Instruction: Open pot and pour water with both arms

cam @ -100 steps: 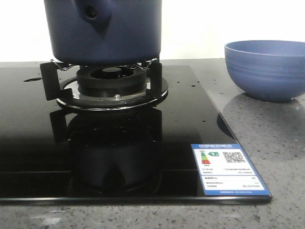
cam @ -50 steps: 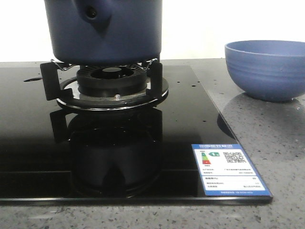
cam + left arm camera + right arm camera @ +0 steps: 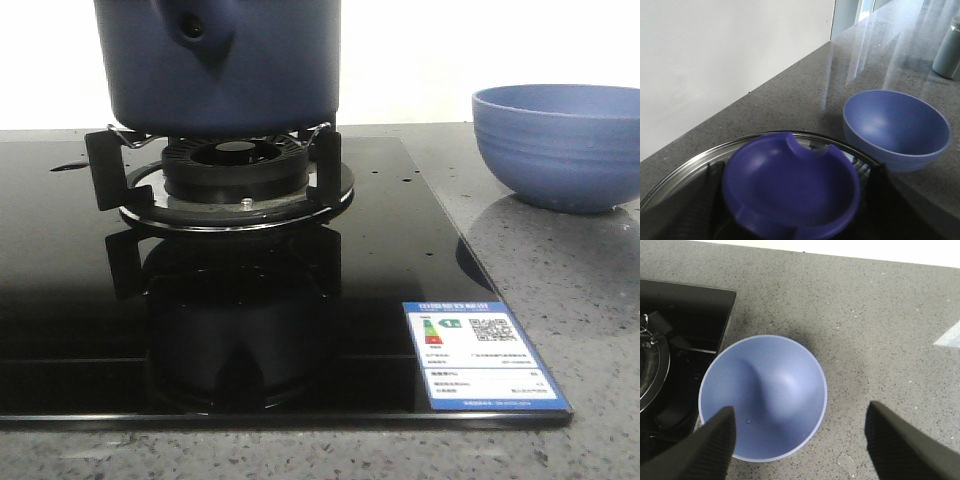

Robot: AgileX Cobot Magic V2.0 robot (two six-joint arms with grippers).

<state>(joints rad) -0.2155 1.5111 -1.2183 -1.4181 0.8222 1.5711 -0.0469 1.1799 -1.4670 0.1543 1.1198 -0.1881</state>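
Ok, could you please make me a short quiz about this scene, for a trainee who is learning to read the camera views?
1. True or false: the pot stands on the burner.
2. Where is the bowl? A: on the burner. B: on the grey counter. C: inside the pot.
3. Fill in: the right gripper hangs with open jaws above the ___.
Key: 1 true; 2 B; 3 bowl.

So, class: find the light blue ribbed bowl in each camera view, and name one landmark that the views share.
Front view: light blue ribbed bowl at the right edge, on the grey speckled counter.
Left wrist view: right of centre, beyond the dark navy-blue pot.
Right wrist view: centre, seen from above.
Shared landmark: the counter.
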